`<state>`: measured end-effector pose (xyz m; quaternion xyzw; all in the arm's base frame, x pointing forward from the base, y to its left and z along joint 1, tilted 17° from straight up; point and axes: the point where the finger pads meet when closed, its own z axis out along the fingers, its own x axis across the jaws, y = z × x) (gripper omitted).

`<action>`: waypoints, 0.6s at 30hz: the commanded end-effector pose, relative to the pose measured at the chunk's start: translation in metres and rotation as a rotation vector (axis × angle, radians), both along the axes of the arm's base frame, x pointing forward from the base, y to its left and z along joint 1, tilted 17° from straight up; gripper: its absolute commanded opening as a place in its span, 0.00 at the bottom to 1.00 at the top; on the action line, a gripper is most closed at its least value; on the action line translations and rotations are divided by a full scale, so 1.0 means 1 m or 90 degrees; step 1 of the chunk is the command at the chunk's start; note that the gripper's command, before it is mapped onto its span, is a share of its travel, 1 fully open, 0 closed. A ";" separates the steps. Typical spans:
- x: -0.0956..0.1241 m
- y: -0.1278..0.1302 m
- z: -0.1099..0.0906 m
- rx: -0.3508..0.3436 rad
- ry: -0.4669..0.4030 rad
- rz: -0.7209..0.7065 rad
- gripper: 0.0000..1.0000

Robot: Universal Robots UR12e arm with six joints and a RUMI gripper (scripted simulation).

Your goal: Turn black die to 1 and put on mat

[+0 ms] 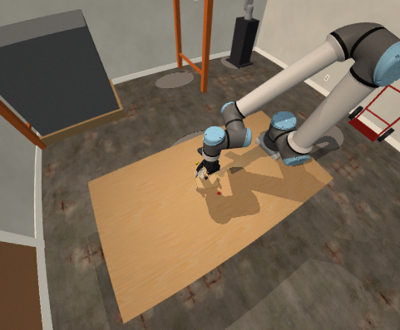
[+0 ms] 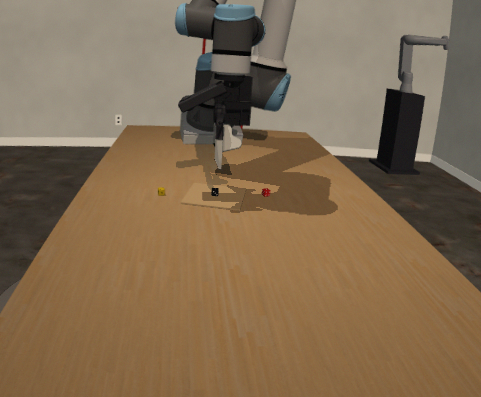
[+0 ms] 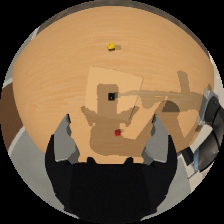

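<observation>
Exterior view: the wooden surface carries everything; above it the end effector stands wide open, gripping and touching nothing, perhaps to leave room around a die. The thin square mat bears the black die, likely its goal spot; yellow and red dice lie off it, presumably to be left alone.

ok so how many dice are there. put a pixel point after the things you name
3: the black die [image 2: 215, 192] [image 3: 111, 96] on the mat [image 2: 193, 199] [image 3: 95, 77], the yellow die [image 1: 196, 163] [image 2: 161, 192] [image 3: 111, 47] and the red die [image 1: 219, 193] [image 2: 266, 192] [image 3: 117, 133] on the table [image 1: 154, 235] [image 2: 235, 293] [image 3: 45, 75] on opposite sides of it. None seems hidden.
</observation>
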<state>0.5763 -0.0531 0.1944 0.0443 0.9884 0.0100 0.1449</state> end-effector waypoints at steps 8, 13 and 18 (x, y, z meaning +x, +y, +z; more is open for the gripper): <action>0.000 0.000 0.001 -0.001 -0.001 0.000 1.00; 0.000 0.000 0.001 -0.001 -0.001 0.000 1.00; -0.002 0.000 0.009 -0.001 -0.001 0.000 1.00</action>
